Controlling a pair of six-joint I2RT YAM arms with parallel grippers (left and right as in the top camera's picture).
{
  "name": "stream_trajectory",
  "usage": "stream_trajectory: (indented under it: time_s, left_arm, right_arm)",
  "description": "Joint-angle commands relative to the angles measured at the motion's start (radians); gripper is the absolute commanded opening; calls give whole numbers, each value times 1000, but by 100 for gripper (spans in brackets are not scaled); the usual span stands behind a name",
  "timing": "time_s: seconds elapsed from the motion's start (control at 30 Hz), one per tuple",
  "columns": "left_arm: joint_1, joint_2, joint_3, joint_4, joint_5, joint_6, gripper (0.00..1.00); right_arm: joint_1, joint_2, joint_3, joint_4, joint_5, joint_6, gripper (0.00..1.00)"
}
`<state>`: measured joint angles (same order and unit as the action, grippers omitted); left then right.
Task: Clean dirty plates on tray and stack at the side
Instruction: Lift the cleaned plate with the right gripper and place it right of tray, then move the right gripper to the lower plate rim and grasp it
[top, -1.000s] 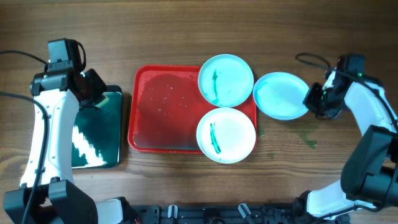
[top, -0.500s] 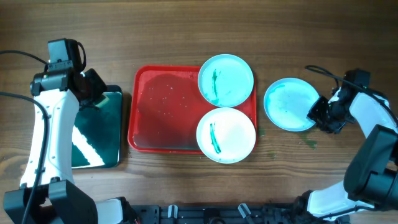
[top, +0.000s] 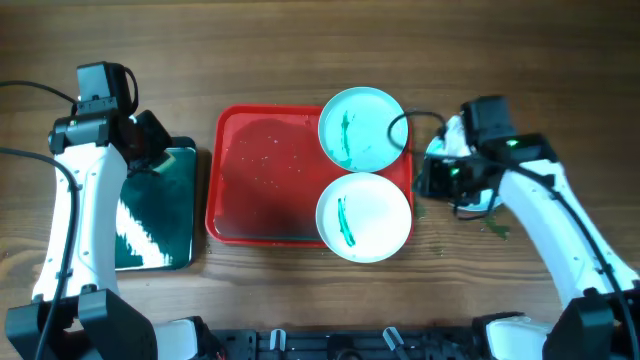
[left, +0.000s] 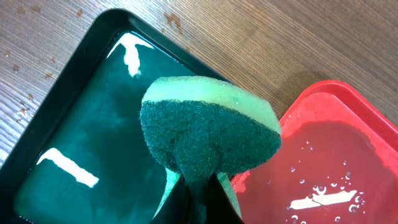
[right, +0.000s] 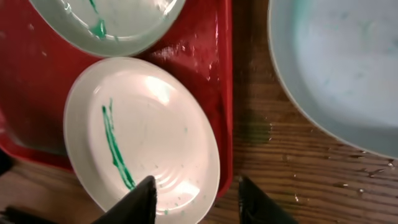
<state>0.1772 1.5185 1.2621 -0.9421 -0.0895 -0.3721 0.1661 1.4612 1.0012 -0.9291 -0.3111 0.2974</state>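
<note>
The near plate (top: 363, 216) is lying at the near right corner of the red tray (top: 260, 180). Its near edge is overhanging the tray's rim above the wooden table (top: 300, 50). A thin green streak (right: 115, 146) is running across the left half of this plate; the rest is showing white.

The right gripper (right: 196, 186) is hovering over the right edge of the near plate, by the tray's right rim. Its jaws are standing partly open and are carrying nothing. The fingers are not touching the plate.

The third plate (right: 336, 62), pale turquoise, is lying on the bare wood just right of the tray, apart from its rim. In the overhead view the right arm is covering it.

The far plate (top: 362, 128) is sitting at the far right corner of the tray and overhanging the far rim. A green smear (top: 346, 135) is showing left of its centre. Its near edge is meeting, or almost meeting, the near plate; which of the two cannot be told.

The left part of the tray is lying bare and wet, with droplets scattered over it.

Just left of the tray, the black tub (left: 81, 143) is holding teal liquid. The left gripper (left: 199, 186) is hanging over the tub's far right end. Its jaws are pinching a green sponge (left: 208, 130), whose dark scouring face is turned toward the wrist camera.
</note>
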Motion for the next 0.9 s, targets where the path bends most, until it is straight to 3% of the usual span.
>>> stream_trajectory:
  time_s: [0.0,0.27,0.6,0.8,0.87]
  left_arm:
    - [4,3,0,2,-13,-10,4]
    - [3,3,0,10,-13,-10,4]
    - [3,3,0,10,-13,-10,4]
    - [3,3,0,10,-13,-10,4]
    - [3,3,0,8,-13,-10,4]
  right_arm:
    - [85,20,-54,13,113,47,37]
    - [164,166,-61,52,177,47,33]
    - [175,217,-61,79,102,52,4]
    - [302,217,14,122,71,212,4]
    - [357,217,65,202,70,334,4]
